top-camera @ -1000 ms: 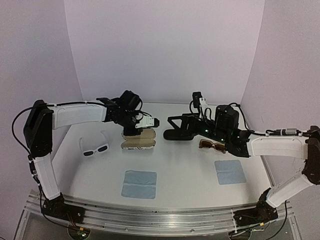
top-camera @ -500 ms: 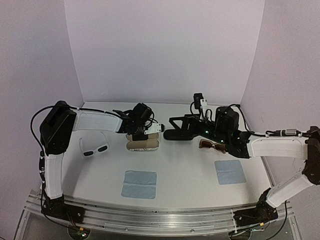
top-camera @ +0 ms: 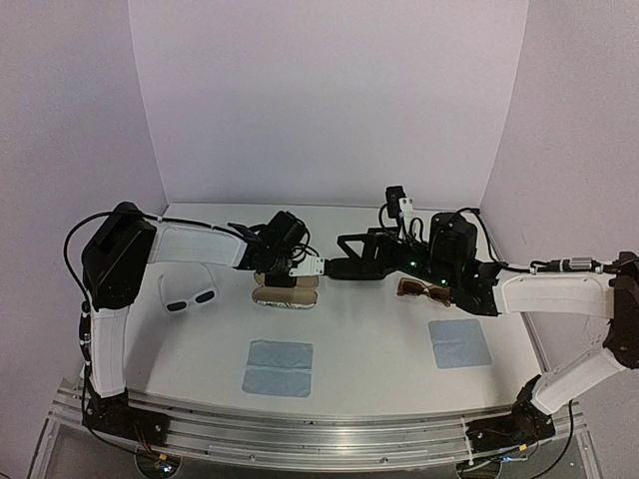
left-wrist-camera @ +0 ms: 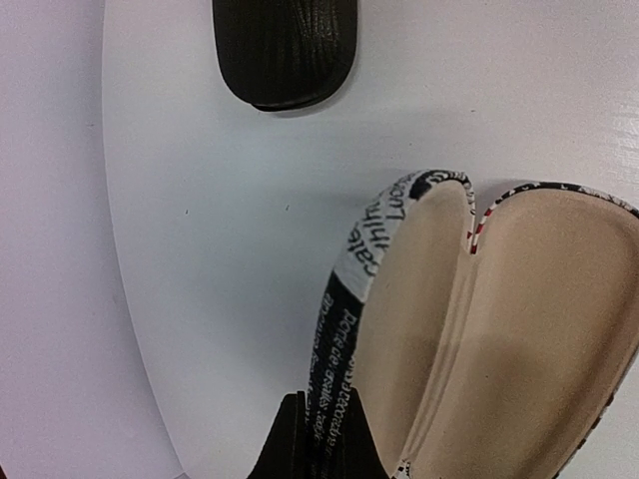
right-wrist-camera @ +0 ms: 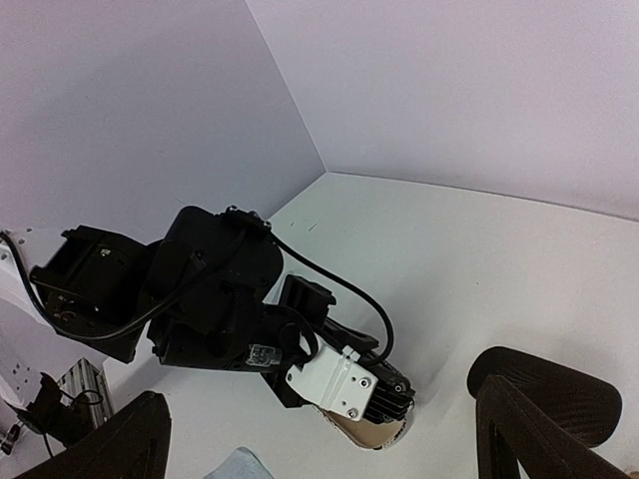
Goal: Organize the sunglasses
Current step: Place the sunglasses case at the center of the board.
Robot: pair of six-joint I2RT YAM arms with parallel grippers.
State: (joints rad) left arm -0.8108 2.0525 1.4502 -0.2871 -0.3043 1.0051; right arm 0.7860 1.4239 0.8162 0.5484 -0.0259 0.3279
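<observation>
1. The white sunglasses (top-camera: 190, 297) are lying on the bench (top-camera: 369, 334), left of the striped case (top-camera: 286, 291)
2. The left pincer (left-wrist-camera: 319, 449) is clenching on the striped case's rim
3. The right pincer (top-camera: 364, 254) is hanging released by the black case (left-wrist-camera: 285, 50), just right of the striped case
4. The brown sunglasses (top-camera: 424, 290) are lying farther right of the striped case

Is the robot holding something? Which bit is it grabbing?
The left pincer pinches the open printed case by the rim of one half. The right pincer is open, holding nothing.
</observation>
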